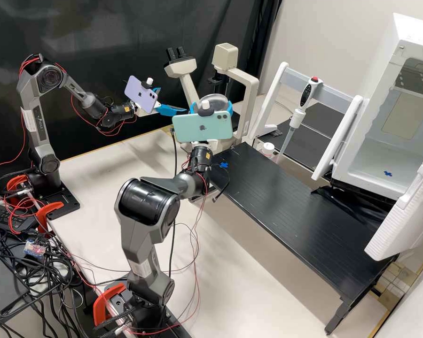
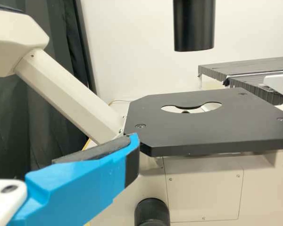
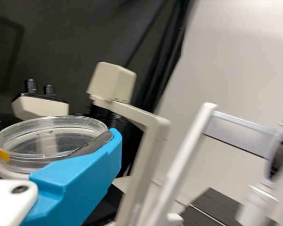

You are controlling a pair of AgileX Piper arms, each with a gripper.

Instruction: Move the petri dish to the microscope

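- Black curtain (image 1: 103, 37) hangs across the upper left of the high view; pale wall (image 1: 333, 33) fills in toward the upper right.
- Upper middle of that frame, the microscope (image 1: 225, 57) stands within both arms' reach, presumably why it was put there.
- Its black stage (image 2: 203, 134) lies flat around a round-edged opening, likely meant to centre a dish beneath the dark tube (image 2: 193, 23).
- Near the frame's centre, the right gripper (image 1: 211, 107) has its fingers closed on the petri dish (image 3: 52, 136), pinching opposite sides, nearly level, probably so the base can land squarely.
- The dish is off the stage; lining up and lowering seem due, with a tilted touchdown the main risk.
- Left of it, the left gripper (image 1: 173, 99) has its fingers spread with nothing between them, perhaps kept free to assist.
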